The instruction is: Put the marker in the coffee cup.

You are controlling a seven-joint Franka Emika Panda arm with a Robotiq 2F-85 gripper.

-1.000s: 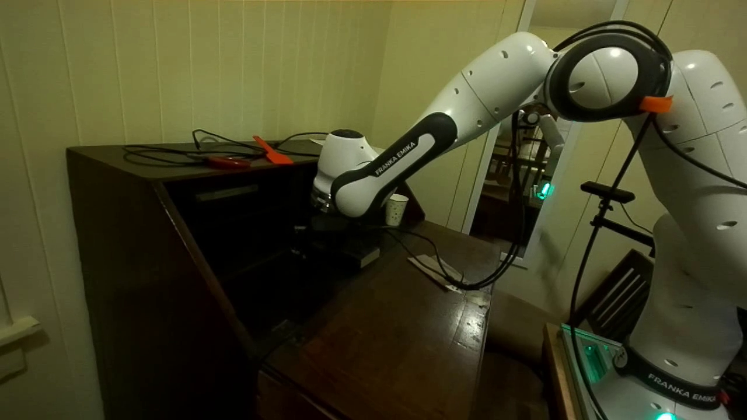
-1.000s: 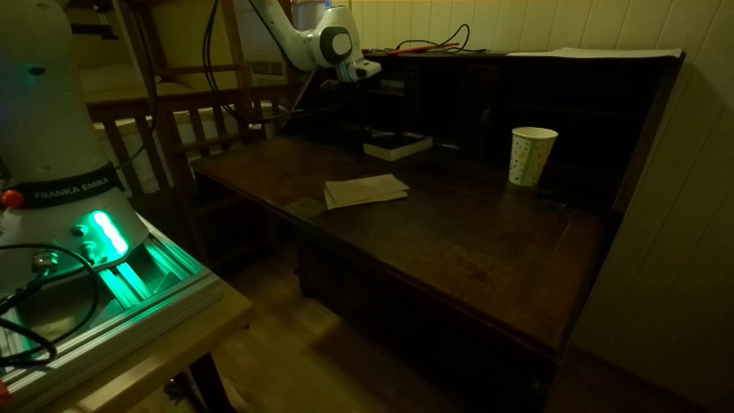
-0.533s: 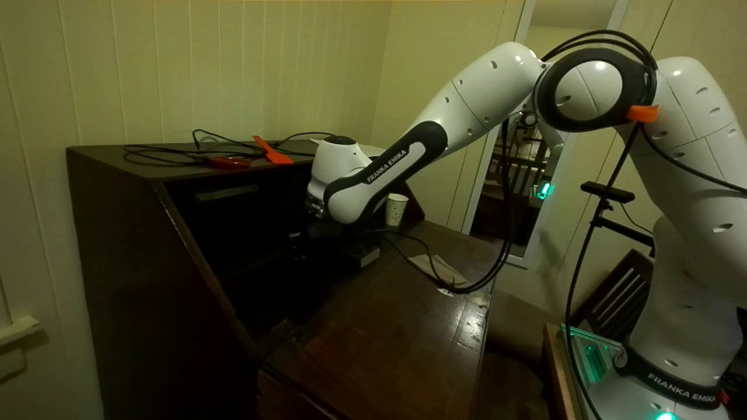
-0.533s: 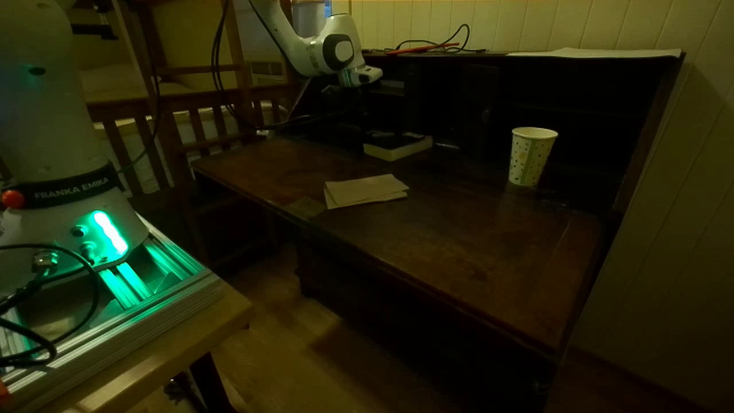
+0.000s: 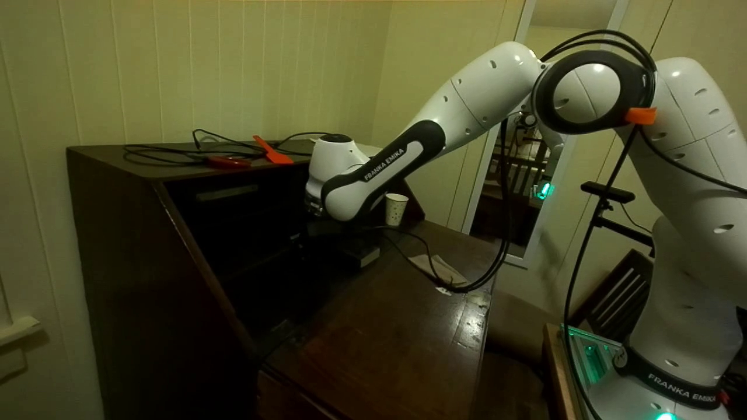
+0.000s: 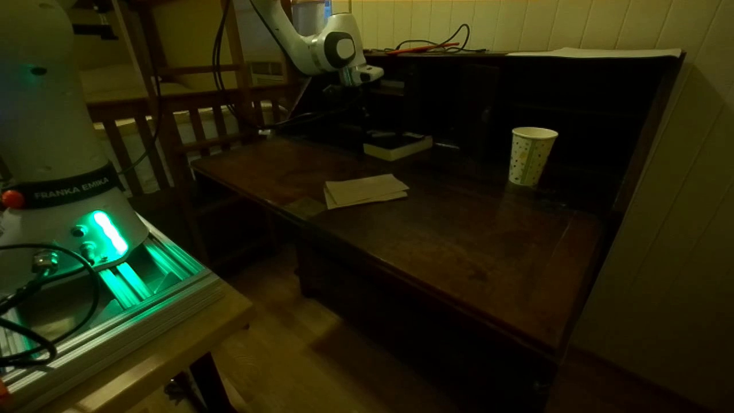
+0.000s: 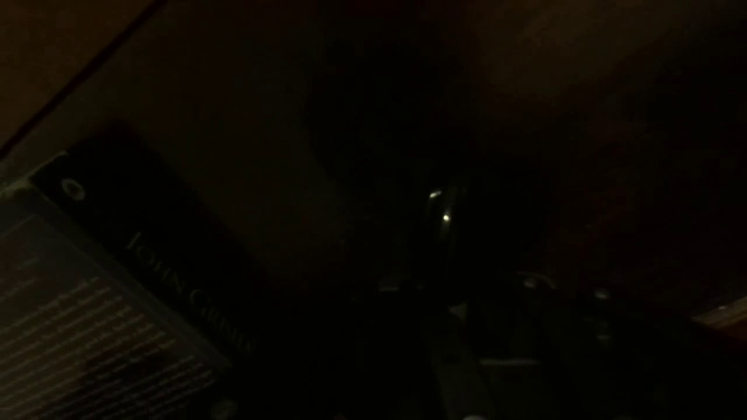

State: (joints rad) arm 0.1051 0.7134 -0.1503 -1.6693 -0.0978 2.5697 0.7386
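Note:
The pale, dotted coffee cup (image 5: 395, 210) stands upright on the desk in both exterior views, at the right end of the desk (image 6: 532, 158) and well away from the gripper. Deep in the desk's shadow, my gripper (image 6: 367, 115) points down behind the book. The wrist view is very dark; there the gripper (image 7: 461, 287) looks shut, its fingertips close about a dark, glossy rod, which seems to be the marker (image 7: 444, 224). Most of the marker's outline is lost in the dark, and neither exterior view shows it.
A thick book (image 6: 398, 148) lies beside the gripper; its lettered spine (image 7: 187, 291) shows in the wrist view. Folded pale paper (image 6: 366, 190) rests near the desk's (image 6: 459, 246) front edge. Shelves rise behind. On top are cables and a red spatula (image 5: 272, 150).
The arm has come down and shifted slightly toward the desk's inner shelves, then risen a touch in the last half second. The jaws have shut. Cup, book and paper have stayed put.

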